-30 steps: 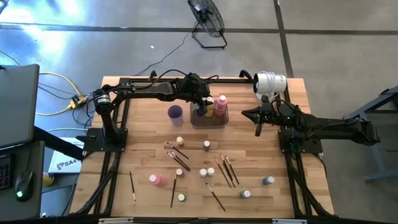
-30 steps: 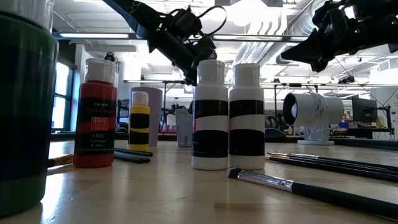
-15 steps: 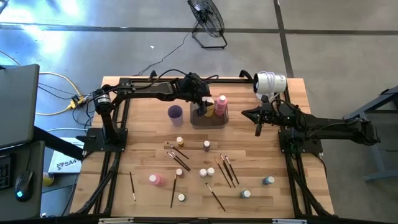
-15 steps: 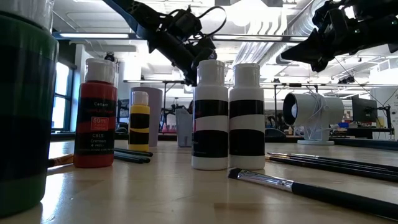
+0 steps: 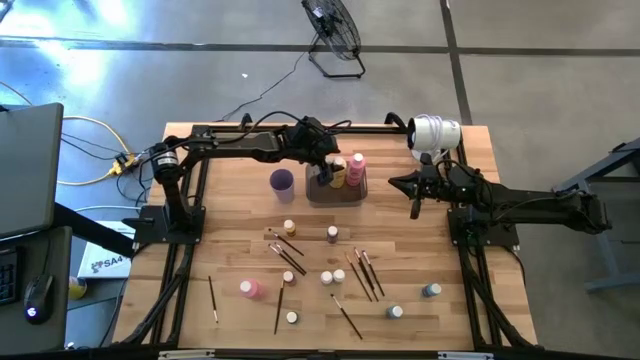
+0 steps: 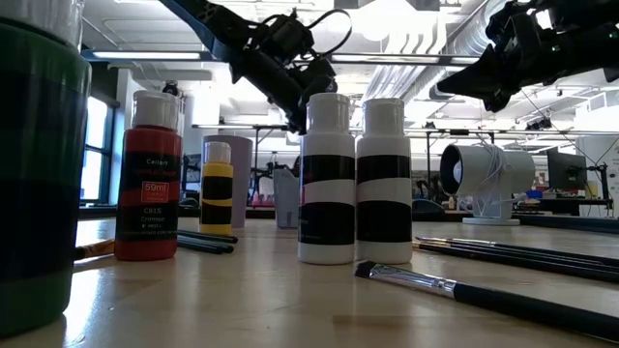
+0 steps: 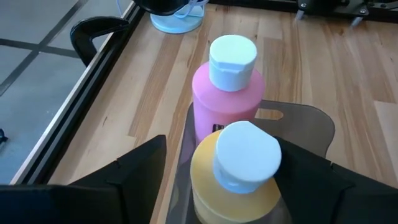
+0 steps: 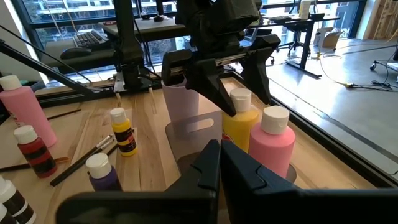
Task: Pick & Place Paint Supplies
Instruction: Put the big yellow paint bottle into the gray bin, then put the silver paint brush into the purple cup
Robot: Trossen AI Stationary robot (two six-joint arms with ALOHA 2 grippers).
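A yellow-orange paint bottle (image 7: 242,186) and a pink one (image 7: 227,93) stand upright on their bases in the dark grey tray (image 5: 335,192), at the table's far middle. My left gripper (image 7: 227,165) is open. It slants down from the left, with one finger on each side of the yellow-orange bottle's white cap (image 8: 241,98) and a gap showing. My right gripper (image 5: 416,208) hovers shut over the table's right part, clear of everything.
A purple cup (image 5: 282,181) stands just left of the tray. Small bottles (image 5: 249,288) and thin brushes (image 5: 362,272) lie scattered over the table's near half. A white lamp-like device (image 5: 435,132) sits at the far right corner.
My left gripper's fingers have spread wider around the yellow-orange bottle, which stays upright in the tray. Neither arm has shifted.
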